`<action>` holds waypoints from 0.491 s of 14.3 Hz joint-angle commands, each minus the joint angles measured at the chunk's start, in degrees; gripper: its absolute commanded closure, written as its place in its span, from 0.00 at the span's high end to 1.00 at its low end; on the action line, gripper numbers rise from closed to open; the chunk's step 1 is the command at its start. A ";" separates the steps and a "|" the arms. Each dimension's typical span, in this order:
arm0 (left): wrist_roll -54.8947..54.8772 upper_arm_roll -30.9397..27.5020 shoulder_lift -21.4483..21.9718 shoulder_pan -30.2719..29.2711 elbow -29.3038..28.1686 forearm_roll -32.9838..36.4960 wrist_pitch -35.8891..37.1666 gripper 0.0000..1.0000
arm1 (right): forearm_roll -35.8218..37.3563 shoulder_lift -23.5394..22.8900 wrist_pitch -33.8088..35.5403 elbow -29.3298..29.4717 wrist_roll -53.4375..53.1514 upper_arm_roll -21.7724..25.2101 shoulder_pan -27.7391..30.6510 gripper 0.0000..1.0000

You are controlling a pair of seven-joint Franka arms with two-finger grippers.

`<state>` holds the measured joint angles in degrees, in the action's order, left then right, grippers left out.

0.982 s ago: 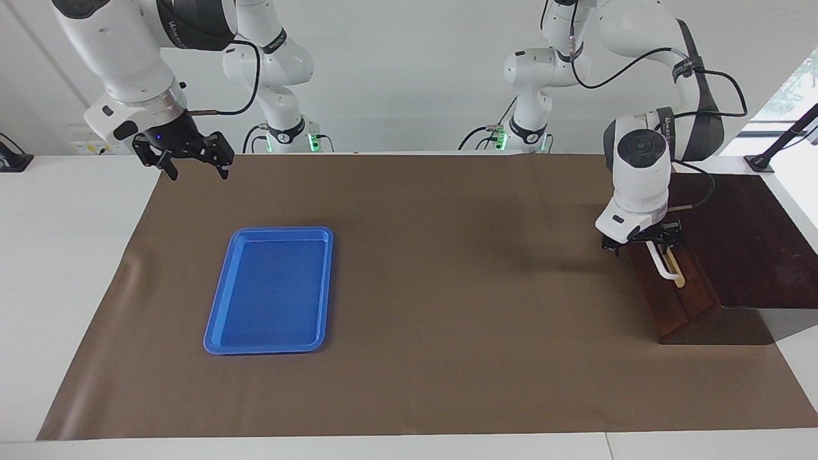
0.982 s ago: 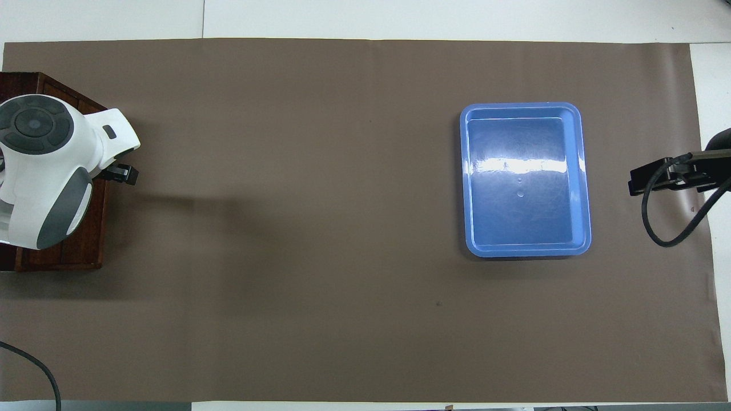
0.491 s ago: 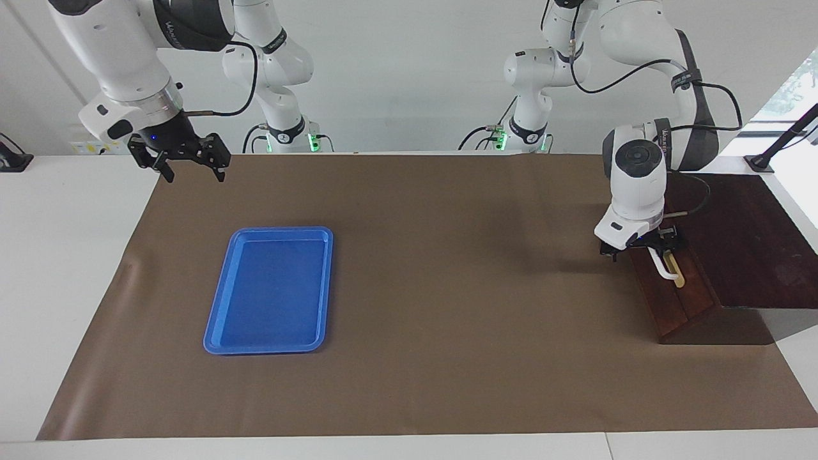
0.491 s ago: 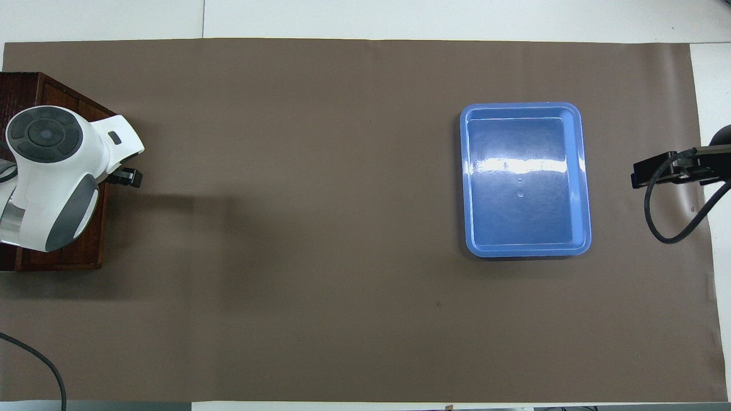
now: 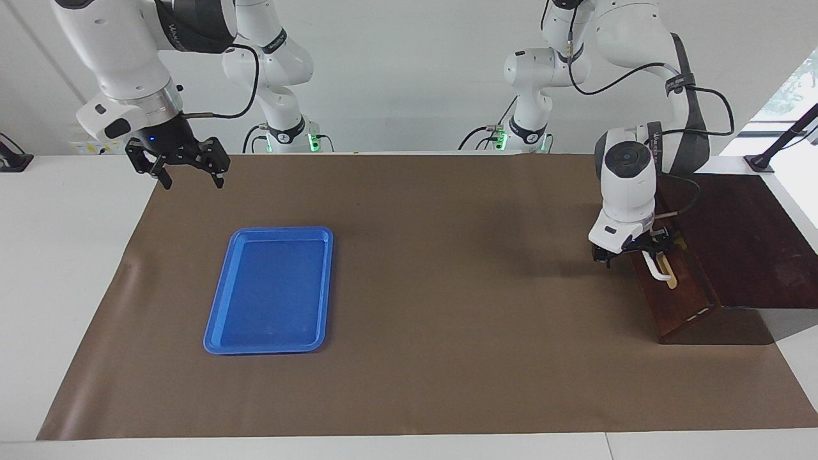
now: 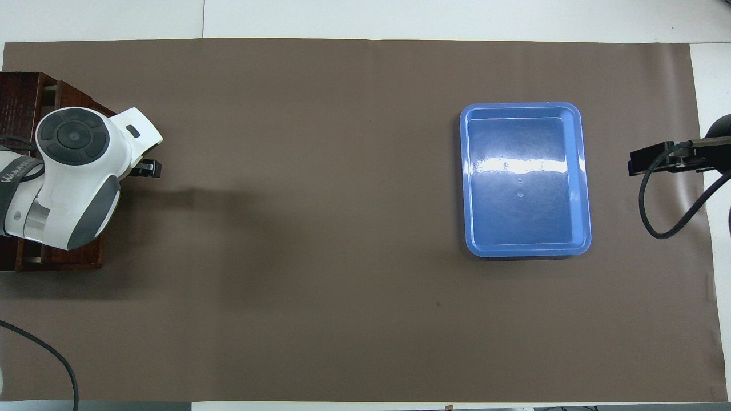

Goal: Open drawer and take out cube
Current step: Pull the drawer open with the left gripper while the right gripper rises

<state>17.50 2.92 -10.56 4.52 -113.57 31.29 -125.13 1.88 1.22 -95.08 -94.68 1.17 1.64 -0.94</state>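
Your left gripper (image 5: 642, 252) is open at the drawer (image 5: 674, 291) handle (image 5: 658, 267) at the table's end; your right gripper (image 5: 187, 174) waits, jaws spread, empty.

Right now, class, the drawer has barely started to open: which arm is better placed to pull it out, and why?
The left. The left gripper is at the drawer's white handle, while the right gripper hangs open over the mat's right-arm end, beside the blue tray.
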 commanded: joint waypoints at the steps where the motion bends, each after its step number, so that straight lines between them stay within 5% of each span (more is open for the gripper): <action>1: 2.98 -0.02 -1.84 3.21 1.24 -3.58 -0.91 1.00 | 0.32 1.24 -2.12 -1.91 -9.11 -0.50 0.85 1.00; 7: 7.11 -0.02 -2.54 8.13 4.14 -8.43 2.34 1.00 | 0.06 2.38 -5.63 -4.81 -42.96 -1.11 -1.79 0.97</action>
<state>22.20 2.86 -10.98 9.45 -111.89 25.61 -124.20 1.87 1.39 -97.25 -95.96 -32.75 0.85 -2.29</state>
